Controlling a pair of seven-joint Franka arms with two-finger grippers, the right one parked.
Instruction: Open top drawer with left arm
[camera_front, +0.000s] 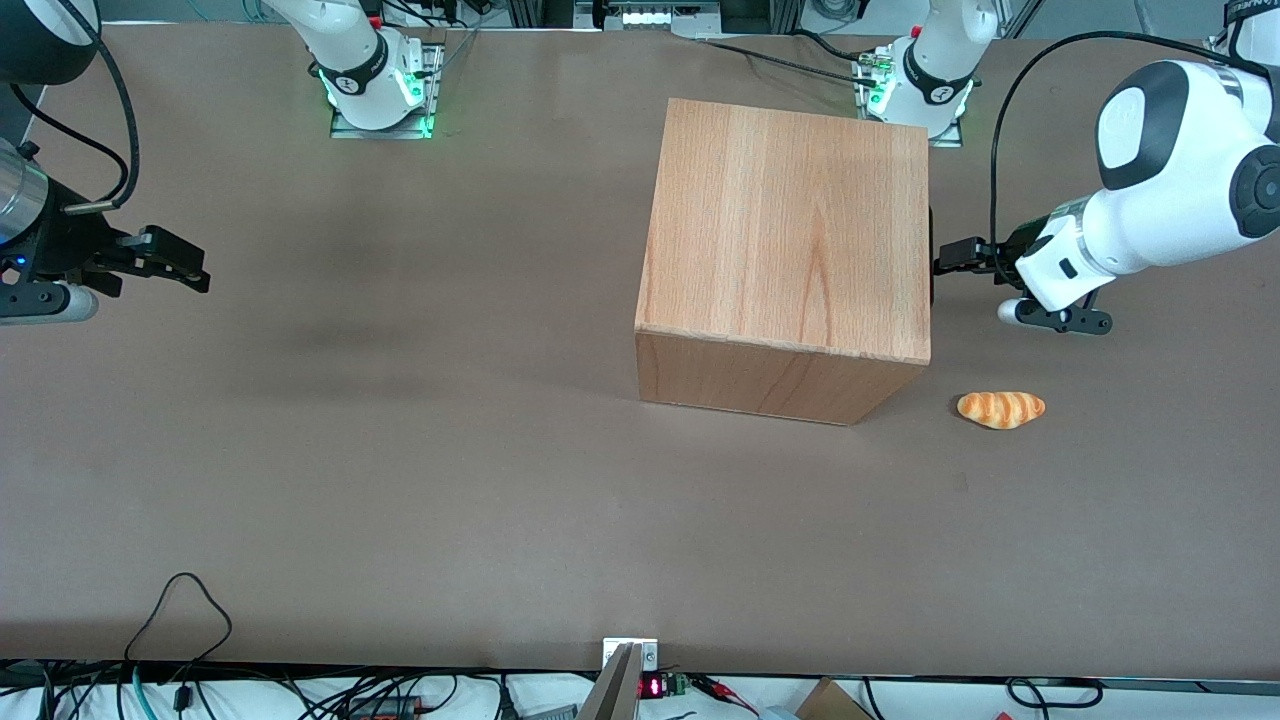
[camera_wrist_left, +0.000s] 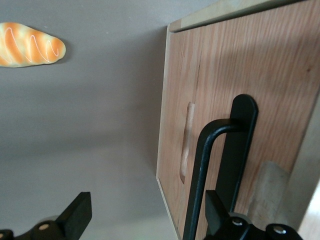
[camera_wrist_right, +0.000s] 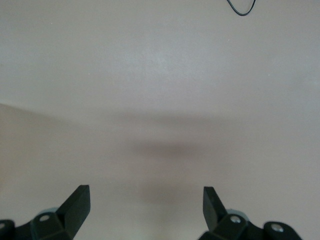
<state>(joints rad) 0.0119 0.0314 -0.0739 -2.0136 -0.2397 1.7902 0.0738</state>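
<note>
The wooden cabinet (camera_front: 785, 225) stands on the brown table, its front turned toward the working arm's end. In the left wrist view the top drawer's wood front panel (camera_wrist_left: 260, 75) lies flush with the cabinet, and on it is a black bar handle (camera_wrist_left: 212, 145). My left gripper (camera_front: 945, 263) is right at that front, level with the cabinet's upper part. It stands open (camera_wrist_left: 147, 215): the handle bar runs just inside one fingertip (camera_wrist_left: 216, 207), while the other fingertip (camera_wrist_left: 80, 212) hangs over bare table. Nothing is gripped.
A striped orange bread roll (camera_front: 1001, 409) lies on the table beside the cabinet's front, nearer the front camera than my gripper; it also shows in the left wrist view (camera_wrist_left: 30, 44). Both arm bases (camera_front: 378, 85) stand along the table edge farthest from the camera. Cables (camera_front: 180, 610) trail over the near edge.
</note>
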